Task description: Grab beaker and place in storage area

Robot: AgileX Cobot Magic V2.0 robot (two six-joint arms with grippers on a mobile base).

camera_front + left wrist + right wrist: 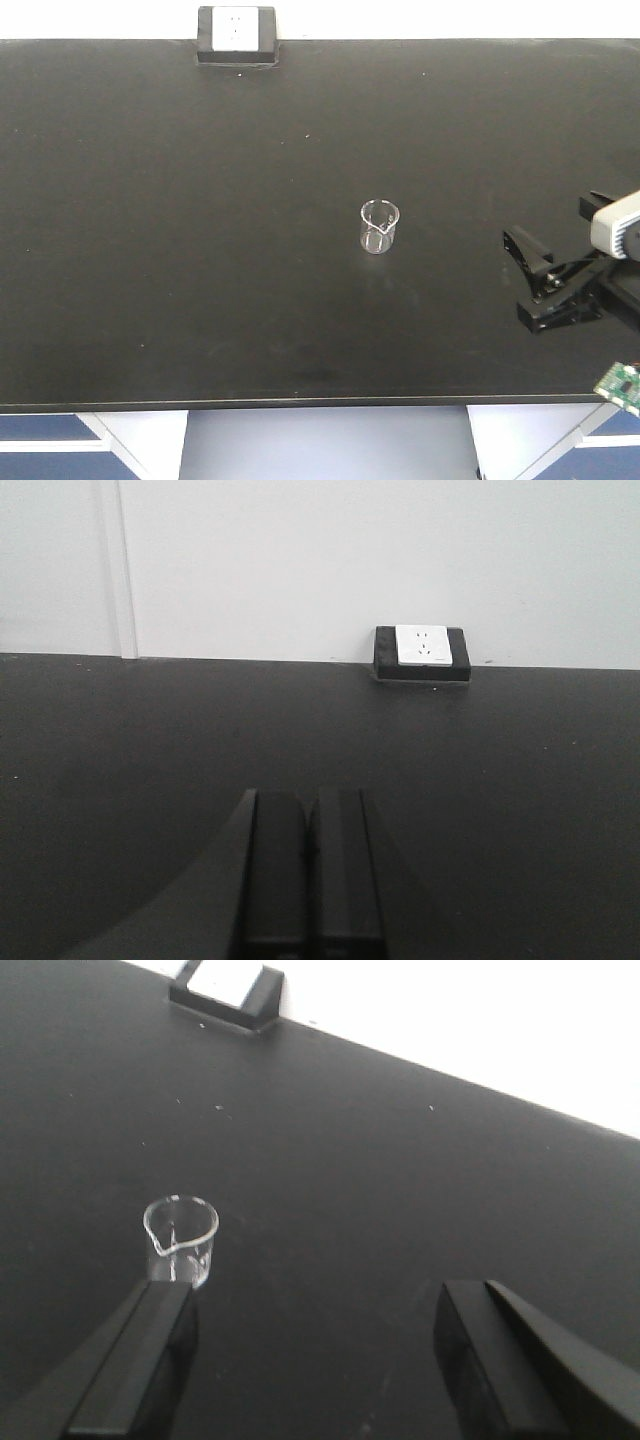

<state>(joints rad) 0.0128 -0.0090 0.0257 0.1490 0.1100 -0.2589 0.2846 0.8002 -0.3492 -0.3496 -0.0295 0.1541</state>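
White wall [320,560] behind the tabletop, vertical white trim strip [118,570] on the wall at left, blue cabinet fronts [45,440] below the front edge, pale floor [325,445] between them

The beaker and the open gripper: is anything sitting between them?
No. Front view shows only bare black bench between the beaker and the right gripper.

No legible text, label, brand or number appears in any view. The white face of the socket box [236,30] shows only small dark slot marks, and the beaker [379,227] bears no graduations clear enough to read.
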